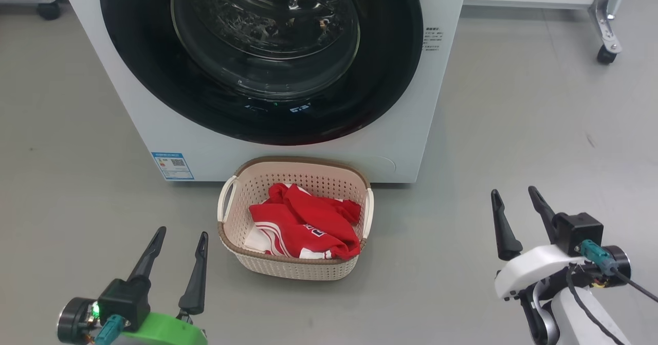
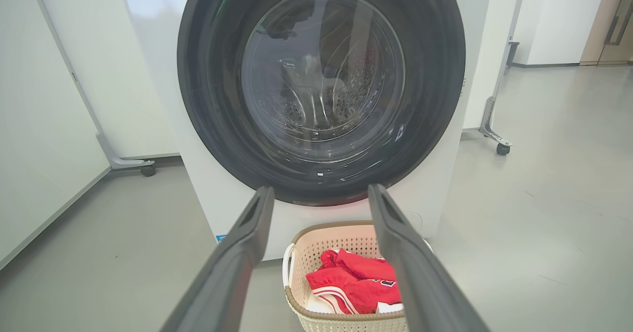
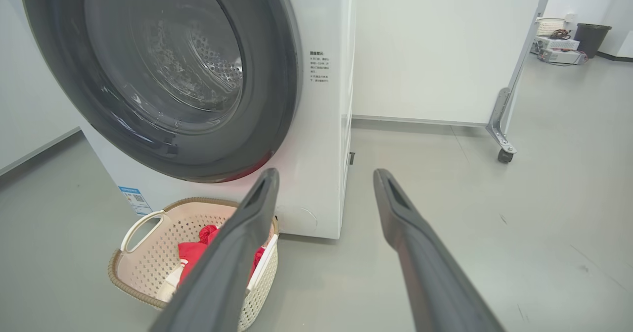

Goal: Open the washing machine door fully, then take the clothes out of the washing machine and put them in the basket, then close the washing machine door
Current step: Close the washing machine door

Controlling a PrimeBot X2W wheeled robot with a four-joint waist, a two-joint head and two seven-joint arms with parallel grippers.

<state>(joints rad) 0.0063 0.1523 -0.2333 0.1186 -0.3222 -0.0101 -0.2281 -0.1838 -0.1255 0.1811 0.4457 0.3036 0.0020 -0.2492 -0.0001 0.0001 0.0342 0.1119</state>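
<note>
The white washing machine stands ahead with its round black door lying flat against the front. Through the glass the steel drum shows. On the floor before it sits the cream basket, holding the red clothes with white stripes. My left gripper hovers open left of the basket, holding nothing. My right gripper hangs open and empty well right of the basket.
Grey floor spreads all around. White partition panels on wheeled feet stand behind and right of the machine, another caster to the left. A bin and boxes sit far off at the right.
</note>
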